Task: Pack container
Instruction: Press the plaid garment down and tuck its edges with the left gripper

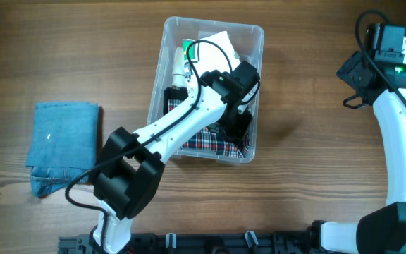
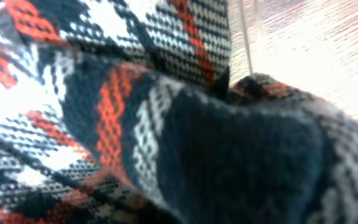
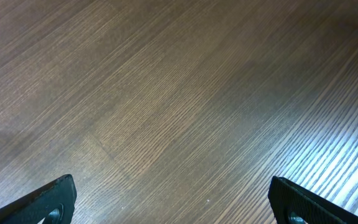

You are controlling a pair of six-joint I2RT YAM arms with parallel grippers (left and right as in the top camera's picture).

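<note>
Overhead, the closed left hand (image 1: 234,127) is pressing plaid cloth (image 1: 204,141) inside the container (image 1: 213,21); tucking edges below its rim is wise. Right hand (image 3: 173,200) is hanging open, empty.

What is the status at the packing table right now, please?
Left gripper shut, down in the container, pressed into plaid cloth. Right gripper open over the table, far right. Folded blue cloth outside, left of container. Nothing blocking.

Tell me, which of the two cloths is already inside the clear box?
The red-and-navy plaid cloth; the folded blue one lies outside on the table.
</note>
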